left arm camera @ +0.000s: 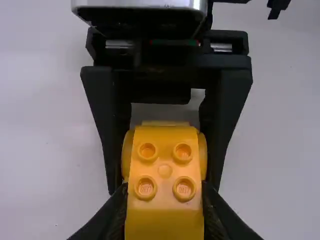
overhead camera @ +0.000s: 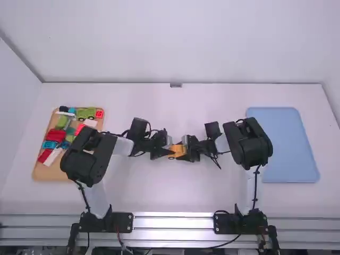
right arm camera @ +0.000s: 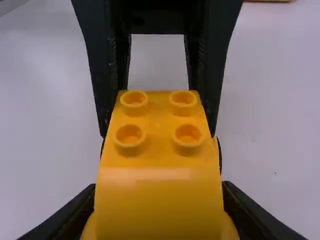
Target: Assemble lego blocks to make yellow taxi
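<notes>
And clamped firmly at one end in the left gripper, at the other in the right gripper: yellow taxi, at mid-table! Running lengthwise left to right, studs up, nose end impossible to tell.

We see a smooth, white surface with a small grey piece midway along its far edge. Flat on its left side we find a tan tray, partly hidden, and well apart on the right lies a light blue, round-cornered rectangular tray.
</notes>
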